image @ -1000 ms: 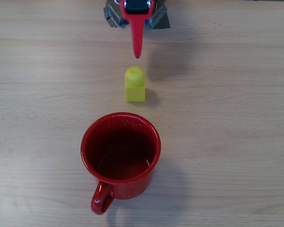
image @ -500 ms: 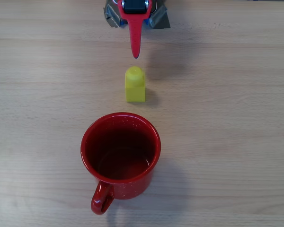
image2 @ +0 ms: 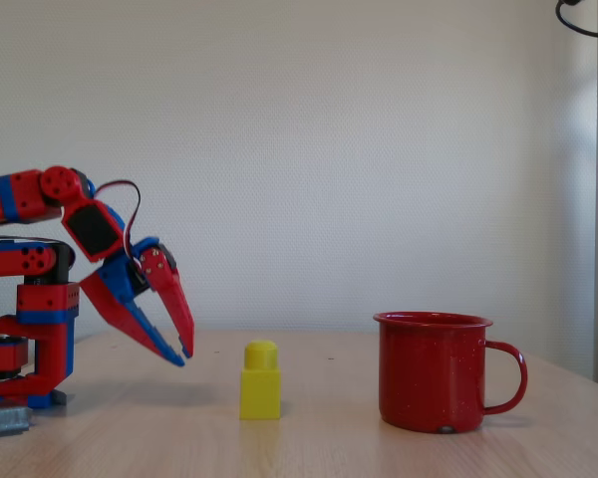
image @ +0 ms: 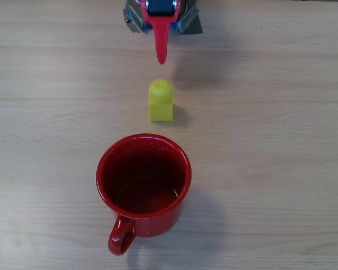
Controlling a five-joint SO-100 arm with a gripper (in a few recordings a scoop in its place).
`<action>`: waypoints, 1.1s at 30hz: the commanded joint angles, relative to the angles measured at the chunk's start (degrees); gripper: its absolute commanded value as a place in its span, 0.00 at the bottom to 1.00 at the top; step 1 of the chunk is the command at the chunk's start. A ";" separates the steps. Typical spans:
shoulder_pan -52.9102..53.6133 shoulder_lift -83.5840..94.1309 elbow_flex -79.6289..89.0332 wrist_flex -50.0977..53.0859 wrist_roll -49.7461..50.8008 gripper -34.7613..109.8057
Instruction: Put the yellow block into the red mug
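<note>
The yellow block (image: 160, 101) stands upright on the wooden table, stud up, also seen in the fixed view (image2: 261, 381). The red mug (image: 143, 183) stands upright below it in the overhead view, handle toward the bottom edge; in the fixed view the mug (image2: 434, 373) is to the right of the block, handle pointing right. My red-and-blue gripper (image: 161, 59) points down at the table just above the block in the overhead view. In the fixed view the gripper (image2: 184, 358) hovers left of the block, apart from it, its tips together and holding nothing.
The arm's base (image2: 25, 339) sits at the left of the fixed view, fixed with grey tape (image: 188, 22) at the top of the overhead view. Bare wooden table (image: 270, 140) lies on both sides of the block and mug.
The gripper tip has drawn back a little toward the top of the overhead view, away from the block. Block and mug have not moved.
</note>
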 commanded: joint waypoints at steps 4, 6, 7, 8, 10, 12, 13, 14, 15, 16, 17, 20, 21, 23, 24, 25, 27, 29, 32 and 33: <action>-1.23 -4.48 -13.18 3.25 2.11 0.24; -1.41 -6.50 -16.26 4.04 2.29 0.24; -1.49 -7.56 -17.75 4.48 2.29 0.24; -1.41 -9.05 -19.34 5.01 2.29 0.24; -1.23 -12.04 -22.32 5.71 2.20 0.24; -0.79 -15.82 -25.31 6.15 2.20 0.24; -0.53 -18.11 -26.98 6.24 2.02 0.24; -0.26 -20.65 -28.74 6.24 1.85 0.24; 0.35 -23.29 -30.50 6.33 1.85 0.24; 0.88 -26.02 -32.34 6.50 2.20 0.24; 1.14 -28.83 -34.19 6.68 2.37 0.24; 1.32 -36.56 -39.73 8.61 2.20 0.24; 1.32 -39.02 -41.57 9.49 2.02 0.24; 1.05 -42.89 -44.47 10.55 1.85 0.24; 1.05 -44.65 -45.62 10.90 1.85 0.24; 1.05 -46.32 -46.67 11.25 2.29 0.26; 0.97 -49.13 -48.16 11.43 3.08 0.27; 1.14 -51.33 -48.87 11.07 3.69 0.30; 1.41 -53.26 -49.22 11.16 4.31 0.41; 1.41 -53.96 -49.39 11.60 4.57 0.43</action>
